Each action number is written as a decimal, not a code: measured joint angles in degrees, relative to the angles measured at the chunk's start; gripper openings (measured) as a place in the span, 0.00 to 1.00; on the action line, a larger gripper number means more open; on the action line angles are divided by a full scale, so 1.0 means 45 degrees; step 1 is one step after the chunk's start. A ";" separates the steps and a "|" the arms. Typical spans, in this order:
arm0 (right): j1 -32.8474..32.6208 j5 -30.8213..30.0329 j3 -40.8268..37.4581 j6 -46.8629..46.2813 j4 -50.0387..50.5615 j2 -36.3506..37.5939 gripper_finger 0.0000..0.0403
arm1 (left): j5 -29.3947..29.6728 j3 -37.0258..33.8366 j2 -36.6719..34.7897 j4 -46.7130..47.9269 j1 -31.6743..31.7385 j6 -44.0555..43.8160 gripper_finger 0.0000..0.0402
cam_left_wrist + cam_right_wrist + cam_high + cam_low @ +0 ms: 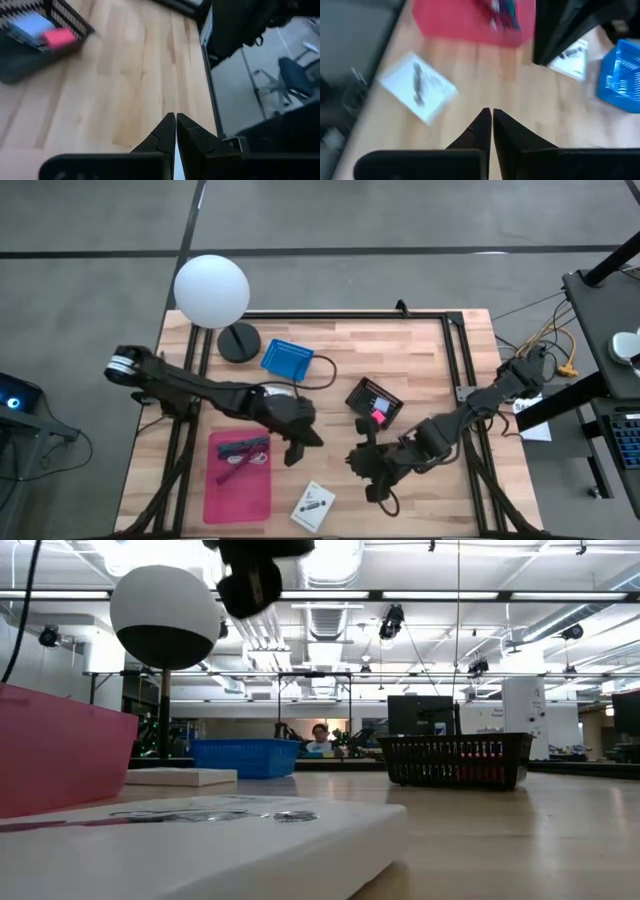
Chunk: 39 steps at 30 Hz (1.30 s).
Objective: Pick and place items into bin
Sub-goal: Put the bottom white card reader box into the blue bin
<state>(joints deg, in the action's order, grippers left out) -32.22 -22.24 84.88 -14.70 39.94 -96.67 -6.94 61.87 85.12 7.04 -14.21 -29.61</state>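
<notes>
Pens [243, 448], purple and magenta, lying in pink tray [238, 480] at near-left of desk [430, 370]; seen blurred in right wrist view [501, 12] inside same tray [455, 22]. White card with black marks [314, 505] flat on desk just right of tray, near front edge; also in right wrist view [418, 86] and as pale slab in low-view foreground [200, 840]. Pink cube [378, 416] plus pale-blue piece sitting in black mesh basket [374, 402] mid-desk; same basket in left wrist view [30, 45] with pink block [58, 37], and in low view [458, 760]. Blue basket [287, 359] toward back of desk, beside black lamp base [238, 341] carrying white globe [211, 290].

Left hand [297, 448] just right of tray's upper end, apart from pens, above bare wood; fingers [162, 132] pressed together, nothing between. Right hand [372, 476] in front of black basket, between it and card, touching neither; fingers [479, 127] closed tip to tip, empty.

Person visible far back in room, low view [320, 740].
</notes>
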 joint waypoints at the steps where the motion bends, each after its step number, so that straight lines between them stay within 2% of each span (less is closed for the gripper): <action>1: -0.0011 -0.0065 -0.0153 -0.0523 -0.0483 0.0032 0.02 | 0.0317 -0.0010 -0.0160 0.0019 -0.0140 -0.0011 0.00; 6: -0.0059 -0.0069 -0.0923 -0.2440 -0.3187 0.0208 0.02 | 0.0906 -0.0005 -0.0565 0.0579 -0.0940 -0.0321 0.00; 13: -0.0059 0.1298 -0.2088 -0.2665 -0.5696 -0.0261 0.03 | 0.0437 -0.0005 -0.0367 0.2418 -0.2025 -0.1470 0.00; 17: -0.0059 0.1651 -0.2277 -0.2643 -0.5767 -0.0622 0.11 | 0.0417 -0.0005 -0.0209 0.2654 -0.2572 -0.1836 0.00; 21: -0.0055 0.2664 -0.2274 -0.2571 -0.6031 -0.1178 0.25 | 0.0412 -0.0066 -0.0209 0.2667 -0.2944 -0.2011 0.00; 25: -0.0156 0.3650 -0.2154 -0.1365 -0.6560 -0.2166 0.39 | 0.0379 -0.0087 -0.0209 0.2668 -0.3226 -0.1915 0.00; 29: -0.0312 0.4676 -0.1725 0.1304 -0.7469 -0.3293 0.50 | 0.0335 -0.0092 -0.0209 0.2682 -0.3362 -0.1627 0.00; 35: -0.0197 0.4875 -0.0818 0.2427 -0.7013 -0.4610 0.55 | 0.0346 -0.0158 -0.0209 0.2763 -0.3351 -0.1609 0.00; 39: 0.0205 0.5677 0.0024 0.3226 -0.6200 -0.5110 0.54 | 0.0344 -0.0368 -0.0209 0.2803 -0.3352 -0.1708 0.00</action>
<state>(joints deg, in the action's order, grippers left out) -31.30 3.30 84.99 -0.18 12.04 -119.67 -5.39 60.21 84.18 19.66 -29.30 -37.29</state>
